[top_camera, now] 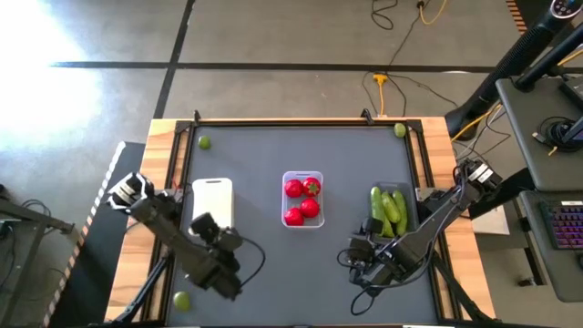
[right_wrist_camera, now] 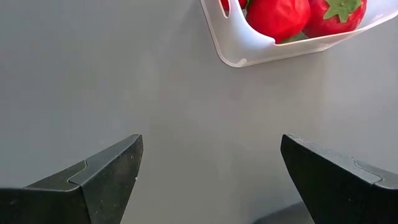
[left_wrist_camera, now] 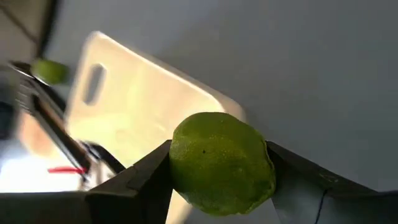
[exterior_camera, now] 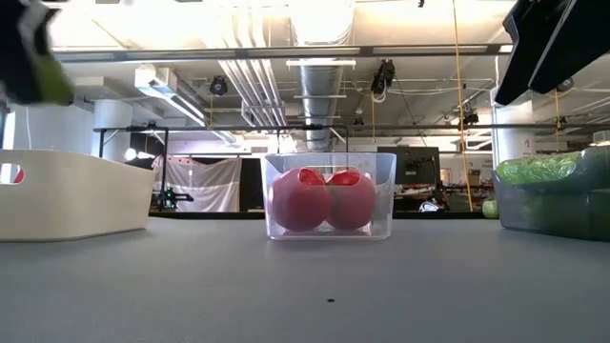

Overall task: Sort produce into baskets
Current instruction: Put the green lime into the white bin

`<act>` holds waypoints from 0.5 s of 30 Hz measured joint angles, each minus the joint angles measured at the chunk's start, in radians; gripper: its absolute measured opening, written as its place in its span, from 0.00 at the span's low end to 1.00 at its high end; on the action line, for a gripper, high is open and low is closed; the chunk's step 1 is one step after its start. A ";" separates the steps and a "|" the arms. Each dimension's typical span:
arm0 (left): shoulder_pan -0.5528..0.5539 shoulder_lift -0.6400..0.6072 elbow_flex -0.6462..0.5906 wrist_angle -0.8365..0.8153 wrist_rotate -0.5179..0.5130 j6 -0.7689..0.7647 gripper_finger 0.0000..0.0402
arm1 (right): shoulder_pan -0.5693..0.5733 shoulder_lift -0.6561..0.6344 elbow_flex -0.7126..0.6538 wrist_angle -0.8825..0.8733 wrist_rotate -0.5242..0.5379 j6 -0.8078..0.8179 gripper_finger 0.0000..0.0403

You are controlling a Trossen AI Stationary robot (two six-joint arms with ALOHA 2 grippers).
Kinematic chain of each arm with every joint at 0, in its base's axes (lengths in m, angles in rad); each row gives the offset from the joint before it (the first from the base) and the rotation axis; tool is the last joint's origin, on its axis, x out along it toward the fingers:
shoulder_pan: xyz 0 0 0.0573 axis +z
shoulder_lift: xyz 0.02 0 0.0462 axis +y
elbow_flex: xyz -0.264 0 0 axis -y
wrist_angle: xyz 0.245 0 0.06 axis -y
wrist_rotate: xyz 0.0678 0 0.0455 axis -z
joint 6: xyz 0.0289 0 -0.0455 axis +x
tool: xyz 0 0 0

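Yellow cable (top_camera: 383, 87) on floor beyond table (top_camera: 255, 155); keyboard (top_camera: 567, 223) at right.

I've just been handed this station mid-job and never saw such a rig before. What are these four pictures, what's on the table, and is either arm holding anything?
Two dark robot arms work at a grey table. One picture looks straight down from above, one looks level across the tabletop, and the other two come from cameras on each arm's wrist.

On the table stand three baskets: the white basket, which looks empty from above, the clear basket with red fruits, and the dark basket with long green pieces. Loose limes lie at the far left corner, the far right corner and the near left edge.

The left gripper, near the white basket, is shut on a lime. The right gripper is open and empty over bare table near the clear basket.
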 joint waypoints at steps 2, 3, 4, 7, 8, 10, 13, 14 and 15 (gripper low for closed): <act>0.047 -0.007 -0.046 0.002 -0.044 0.045 0.51 | 0.000 0.000 0.000 0.000 0.000 -0.004 0.93; 0.075 -0.015 -0.071 0.001 -0.051 0.063 0.51 | 0.000 0.000 0.000 0.000 0.000 -0.004 0.93; 0.107 -0.029 -0.098 0.001 -0.053 0.083 0.51 | 0.000 0.000 0.000 0.000 0.000 -0.004 0.93; 0.202 -0.086 -0.198 0.001 -0.055 0.095 0.51 | 0.000 0.000 -0.001 0.001 0.000 -0.004 0.93; 0.235 -0.111 -0.236 0.007 -0.058 0.094 0.51 | 0.000 0.000 -0.002 0.001 0.000 -0.004 0.93; 0.305 -0.166 -0.308 0.028 -0.050 0.094 0.51 | 0.000 0.000 -0.004 0.001 -0.001 -0.005 0.93; 0.411 -0.259 -0.407 0.093 -0.028 0.092 0.51 | 0.000 0.000 -0.011 0.004 -0.001 -0.008 0.93; 0.448 -0.288 -0.439 0.119 -0.018 0.091 0.51 | 0.000 0.000 -0.015 0.005 -0.001 -0.008 0.93; 0.482 -0.315 -0.467 0.147 -0.012 0.091 0.51 | 0.000 0.000 -0.020 0.004 -0.002 -0.007 0.93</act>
